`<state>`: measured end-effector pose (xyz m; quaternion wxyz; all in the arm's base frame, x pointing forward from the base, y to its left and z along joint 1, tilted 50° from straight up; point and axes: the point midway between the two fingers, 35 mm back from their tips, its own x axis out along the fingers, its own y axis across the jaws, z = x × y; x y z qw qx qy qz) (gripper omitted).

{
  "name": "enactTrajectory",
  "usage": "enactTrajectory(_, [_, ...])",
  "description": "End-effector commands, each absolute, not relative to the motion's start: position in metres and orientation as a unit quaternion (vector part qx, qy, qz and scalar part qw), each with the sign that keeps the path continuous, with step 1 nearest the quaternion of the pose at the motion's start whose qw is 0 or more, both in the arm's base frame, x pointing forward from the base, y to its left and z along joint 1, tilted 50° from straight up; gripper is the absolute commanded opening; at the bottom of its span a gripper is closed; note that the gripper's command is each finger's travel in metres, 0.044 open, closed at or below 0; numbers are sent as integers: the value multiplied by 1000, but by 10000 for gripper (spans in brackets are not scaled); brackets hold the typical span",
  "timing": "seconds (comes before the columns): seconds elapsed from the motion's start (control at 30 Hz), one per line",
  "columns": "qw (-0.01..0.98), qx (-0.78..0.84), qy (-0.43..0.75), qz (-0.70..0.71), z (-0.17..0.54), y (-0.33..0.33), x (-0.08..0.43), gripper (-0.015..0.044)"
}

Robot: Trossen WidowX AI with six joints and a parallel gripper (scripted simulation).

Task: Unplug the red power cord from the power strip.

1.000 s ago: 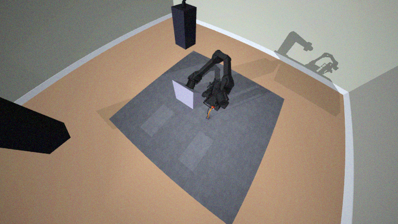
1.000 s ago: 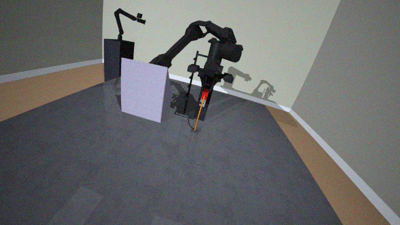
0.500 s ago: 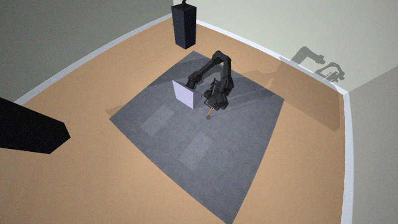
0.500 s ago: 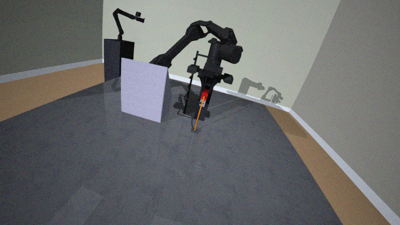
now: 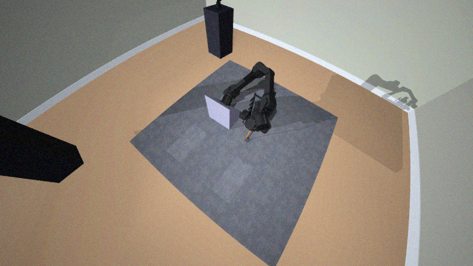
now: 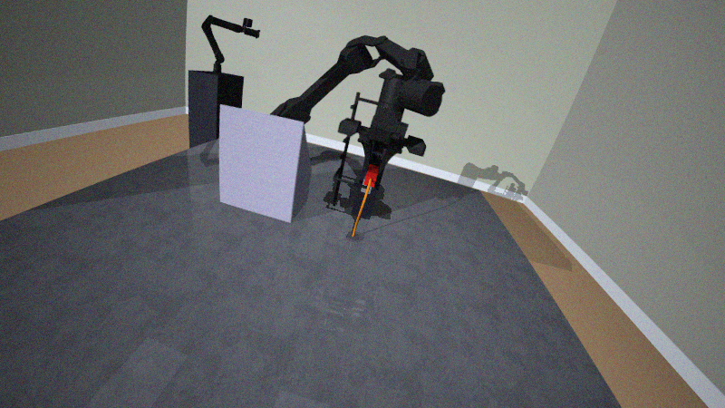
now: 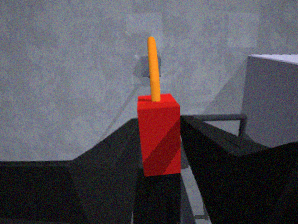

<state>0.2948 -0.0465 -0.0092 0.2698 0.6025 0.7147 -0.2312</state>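
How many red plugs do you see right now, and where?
1. The red plug is clamped between the gripper fingers, its orange cord running down to the grey mat, right of the pale block. Others may hide behind the block or arm.

Red plug, orange cord

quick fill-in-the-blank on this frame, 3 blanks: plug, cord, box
1. The gripper is shut on the ____ plug.
2. The cord running from the plug down to the mat is ____ in colour.
3. In the exterior view, the pale box stands to the ____ of the gripper.

Missing words: red; orange; left
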Motion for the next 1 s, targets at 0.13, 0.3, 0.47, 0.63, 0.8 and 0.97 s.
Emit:
enactTrajectory(0.13, [260, 613, 708, -238, -13, -53, 295, 105])
enactTrajectory(0.3, [260, 613, 708, -238, -13, -53, 295, 236])
enactTrajectory(0.47, [260, 613, 707, -238, -14, -55, 295, 368])
enactTrajectory(0.63, [262, 612, 707, -239, -36, -85, 300, 440])
enactTrajectory(0.8, [262, 612, 707, -238, -50, -102, 301, 440])
enactTrajectory(0.97, [262, 612, 707, -238, -50, -102, 301, 440])
